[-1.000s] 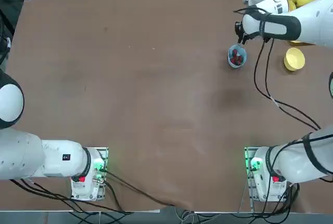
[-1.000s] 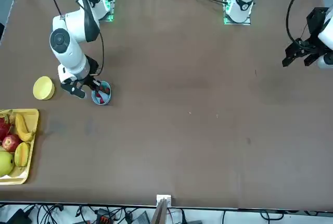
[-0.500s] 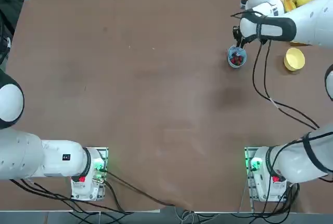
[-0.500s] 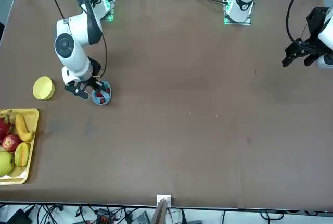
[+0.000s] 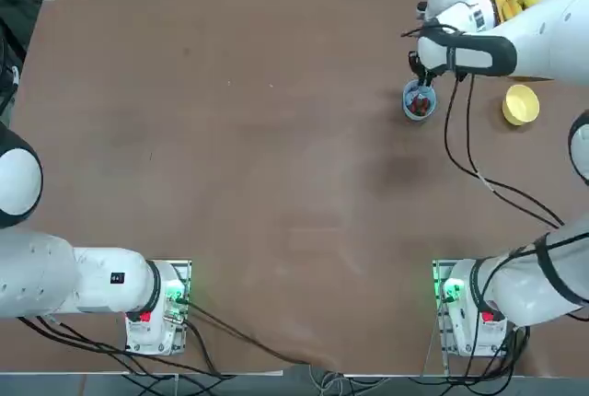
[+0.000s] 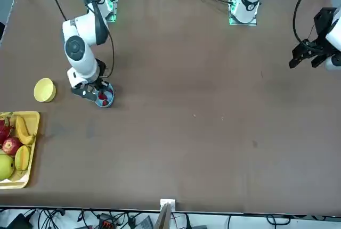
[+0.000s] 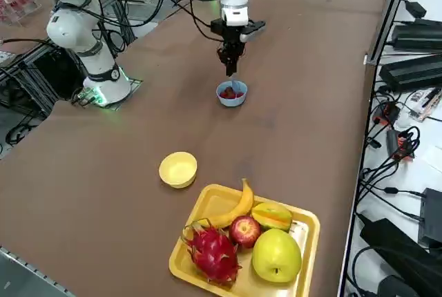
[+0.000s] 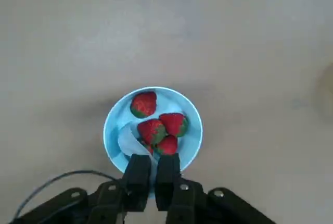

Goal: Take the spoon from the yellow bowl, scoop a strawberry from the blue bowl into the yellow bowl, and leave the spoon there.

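The blue bowl point(image 8: 152, 125) holds several strawberries point(image 8: 152, 130). My right gripper point(image 8: 152, 168) hangs just over the bowl's rim, shut on the spoon, whose pale scoop point(image 8: 128, 140) rests inside the bowl against the berries; the handle is hidden between the fingers. From overhead the gripper point(image 5: 421, 79) sits at the far side of the blue bowl point(image 5: 419, 101). The yellow bowl point(image 5: 521, 105) stands empty to the right of it, and also shows at the table's near side as the yellow bowl point(image 7: 178, 170) in the right side view.
A yellow tray point(image 7: 301, 222) with a banana, apple, dragon fruit and other fruit sits beyond the yellow bowl at the table's far right corner. My arm's cable point(image 5: 460, 152) hangs over the table near the blue bowl.
My right gripper has shifted only slightly over the blue bowl's far rim, keeping the spoon's scoop at the bowl. Both bowls have stayed put.
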Tool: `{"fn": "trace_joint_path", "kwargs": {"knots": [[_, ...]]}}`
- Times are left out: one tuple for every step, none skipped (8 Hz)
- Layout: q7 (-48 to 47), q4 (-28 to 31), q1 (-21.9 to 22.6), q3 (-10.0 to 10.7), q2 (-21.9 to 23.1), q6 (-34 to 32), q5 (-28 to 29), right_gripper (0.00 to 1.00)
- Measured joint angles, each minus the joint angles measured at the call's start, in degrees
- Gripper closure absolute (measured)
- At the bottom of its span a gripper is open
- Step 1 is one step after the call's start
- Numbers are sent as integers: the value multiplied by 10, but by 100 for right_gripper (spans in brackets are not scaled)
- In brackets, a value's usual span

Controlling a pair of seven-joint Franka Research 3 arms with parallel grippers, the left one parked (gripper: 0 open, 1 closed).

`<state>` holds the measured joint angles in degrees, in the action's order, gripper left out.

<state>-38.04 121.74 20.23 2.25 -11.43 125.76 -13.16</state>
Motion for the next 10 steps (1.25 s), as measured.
{"fn": "trace_joint_path", "kwargs": {"knots": [[-7,-15,9,0,-10,-21,-25,90],[-19,-30,18,-1,-21,-41,-51,90],[-30,-49,32,-3,-34,-69,-75,90],[-44,-73,49,-3,-52,-104,-98,90],[-57,-101,66,-4,-73,-141,-119,90],[-72,-128,82,-5,-95,-173,-135,90],[-82,-150,94,-6,-114,-195,-147,90],[-92,-169,105,-6,-133,-215,-160,90],[-103,-186,115,-6,-150,-233,-174,90],[-116,-201,125,-6,-167,-250,-189,90]]}}
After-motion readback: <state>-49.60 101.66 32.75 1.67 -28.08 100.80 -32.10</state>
